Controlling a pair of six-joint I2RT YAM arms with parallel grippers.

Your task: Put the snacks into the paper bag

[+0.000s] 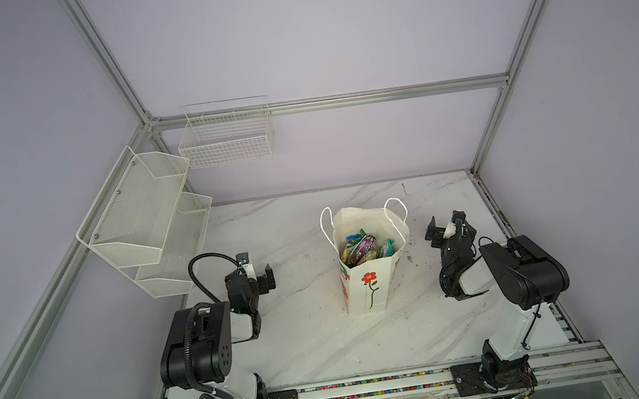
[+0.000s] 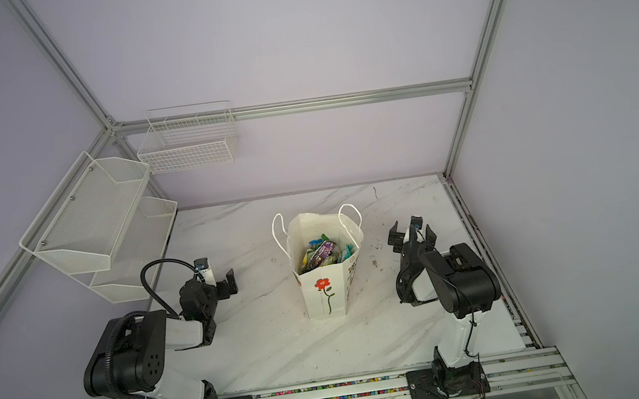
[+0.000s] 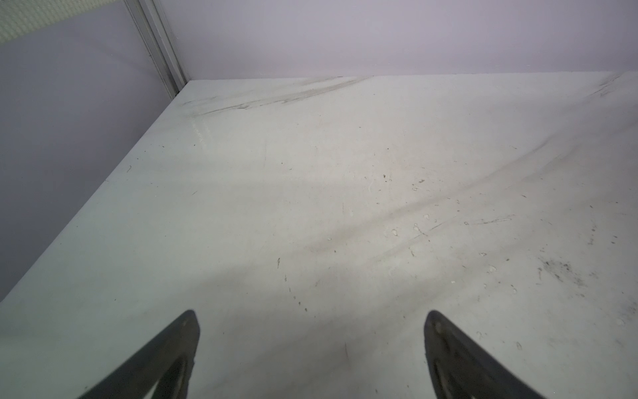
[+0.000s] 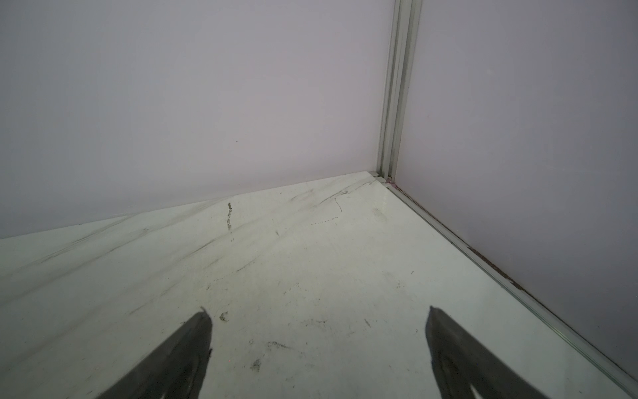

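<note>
The white paper bag, printed with a red flower, stands upright mid-table with its mouth open. Several glossy snacks lie piled inside it, green, teal and dark purple among them. My left gripper hovers low over the table to the bag's left, open and empty. My right gripper sits to the bag's right, also open and empty. Both wrist views show only bare marble between the left gripper's and right gripper's spread fingers.
A white mesh two-tier shelf hangs on the left wall and a white wire basket on the back wall. The marble table is bounded by walls behind and at both sides, with an aluminium rail along the front.
</note>
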